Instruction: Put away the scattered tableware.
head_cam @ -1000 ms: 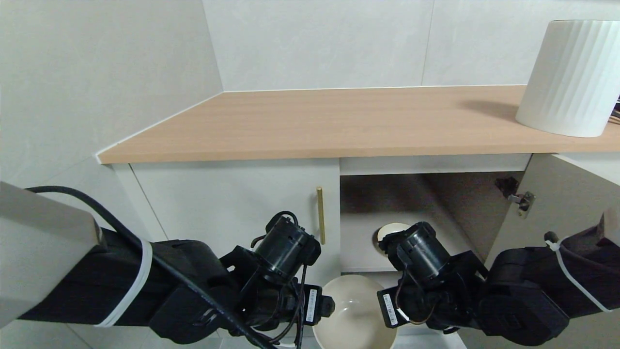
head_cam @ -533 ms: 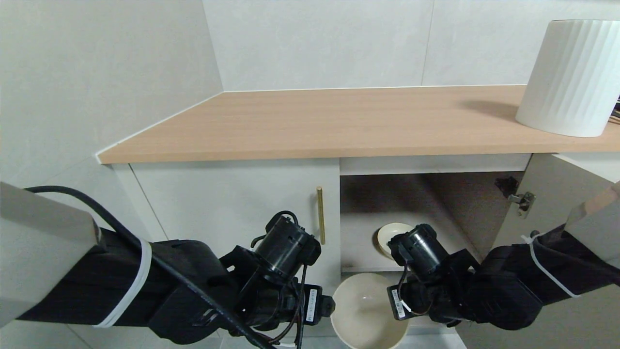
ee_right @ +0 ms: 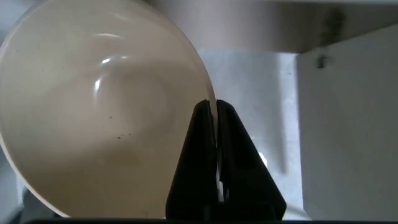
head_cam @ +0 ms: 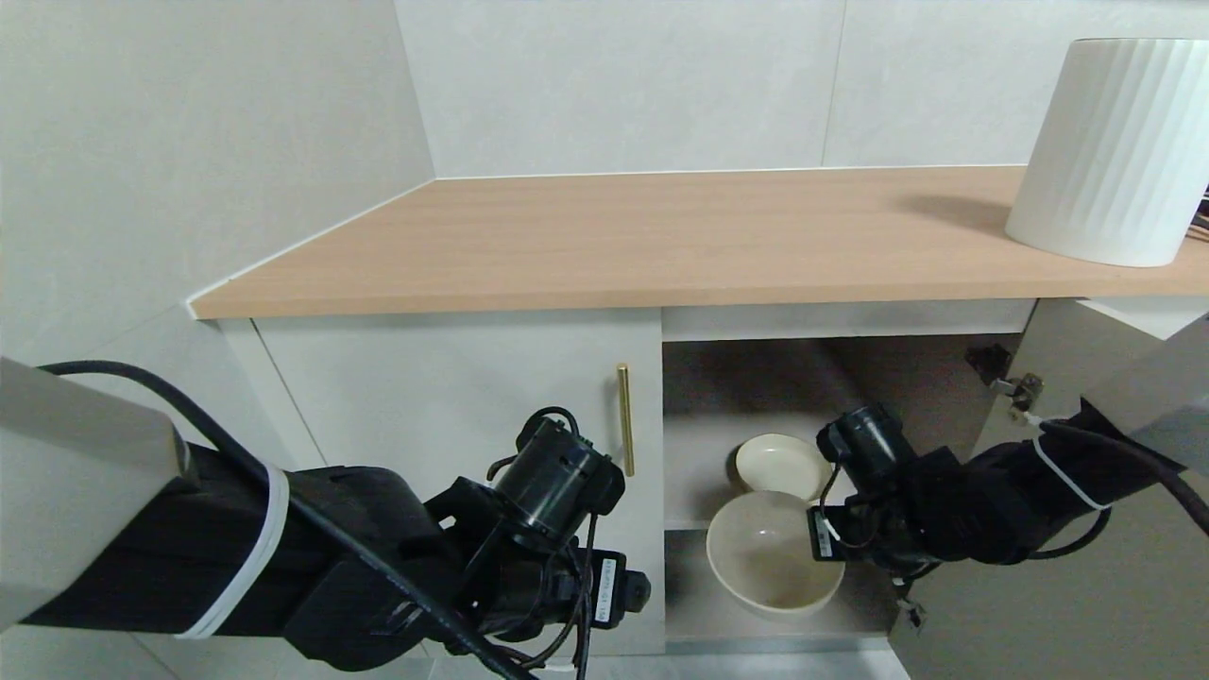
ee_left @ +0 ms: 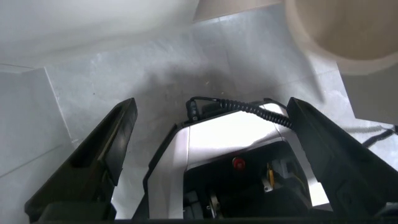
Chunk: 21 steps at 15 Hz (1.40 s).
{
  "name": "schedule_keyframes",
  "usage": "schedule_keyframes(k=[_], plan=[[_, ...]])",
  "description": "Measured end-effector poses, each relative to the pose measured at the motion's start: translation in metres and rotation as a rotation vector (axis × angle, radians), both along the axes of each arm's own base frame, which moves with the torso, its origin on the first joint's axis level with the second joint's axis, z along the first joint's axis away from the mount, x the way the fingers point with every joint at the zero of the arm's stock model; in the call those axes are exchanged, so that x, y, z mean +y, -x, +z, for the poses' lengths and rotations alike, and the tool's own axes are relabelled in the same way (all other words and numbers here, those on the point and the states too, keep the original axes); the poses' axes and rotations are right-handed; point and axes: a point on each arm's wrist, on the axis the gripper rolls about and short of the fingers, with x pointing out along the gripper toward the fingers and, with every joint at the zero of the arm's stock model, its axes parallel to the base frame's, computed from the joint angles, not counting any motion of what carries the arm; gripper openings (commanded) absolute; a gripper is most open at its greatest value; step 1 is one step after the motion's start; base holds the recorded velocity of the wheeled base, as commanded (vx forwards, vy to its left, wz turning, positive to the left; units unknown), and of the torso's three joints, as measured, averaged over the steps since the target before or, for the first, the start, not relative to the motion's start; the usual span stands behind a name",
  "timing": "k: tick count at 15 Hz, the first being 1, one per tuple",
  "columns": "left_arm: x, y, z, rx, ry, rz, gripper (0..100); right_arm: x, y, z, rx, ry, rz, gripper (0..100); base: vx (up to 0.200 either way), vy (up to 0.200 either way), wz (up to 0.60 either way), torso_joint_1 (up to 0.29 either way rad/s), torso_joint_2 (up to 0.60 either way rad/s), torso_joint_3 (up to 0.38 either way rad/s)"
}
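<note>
Head view: right gripper [head_cam: 829,565] on bowl [head_cam: 767,559]

Tiled walls [head_cam: 614,85]; wood countertop [head_cam: 661,236]; white cabinet [head_cam: 453,397], door [head_cam: 1086,359] open.

Larger bowl [head_cam: 770,557] plain glossy cream; smaller dish [head_cam: 782,463] same cream. Light tan wood grain on worktop [head_cam: 661,236]; cabinet door [head_cam: 453,397] white, handle [head_cam: 624,420] brass. Ribbed container [head_cam: 1115,151] white; right hand [ee_right: 215,112] black.

It was a kitchen: a wood counter [head_cam: 661,236] ran above the right gripper [ee_right: 216,121], over white cabinets [head_cam: 453,397] with a brass handle [head_cam: 624,420], tiled walls [head_cam: 614,85] behind, and a plate [head_cam: 779,465] on the shelf [head_cam: 694,463] just beyond its bowl [head_cam: 765,557].
</note>
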Motion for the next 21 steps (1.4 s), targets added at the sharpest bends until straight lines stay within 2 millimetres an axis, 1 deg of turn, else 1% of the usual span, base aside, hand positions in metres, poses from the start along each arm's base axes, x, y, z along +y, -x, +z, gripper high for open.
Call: schedule_keyframes(k=[4,7,11,16,21], plan=[[0.0,0.0,0.0,-0.001,0.0,0.0,100,-0.017,-0.03,-0.001,-0.103,-0.079,-0.113,0,0.0,0.0,0.0,0.0,0.0,0.0],[0.0,0.0,0.0,-0.001,0.0,-0.001,100,-0.027,-0.047,-0.002,-0.137,-0.116,-0.187,0,0.0,0.0,0.0,0.0,0.0,0.0],[0.0,0.0,0.0,-0.009,-0.01,0.007,100,-0.032,-0.064,-0.001,-0.173,-0.167,-0.283,0,0.0,0.0,0.0,0.0,0.0,0.0],[0.0,0.0,0.0,-0.01,-0.01,0.008,100,-0.034,-0.075,0.001,-0.202,-0.197,-0.33,0,0.0,0.0,0.0,0.0,0.0,0.0],[0.0,0.0,0.0,-0.01,-0.011,0.008,100,-0.033,-0.095,-0.005,-0.243,-0.195,-0.381,0,0.0,0.0,0.0,0.0,0.0,0.0]])
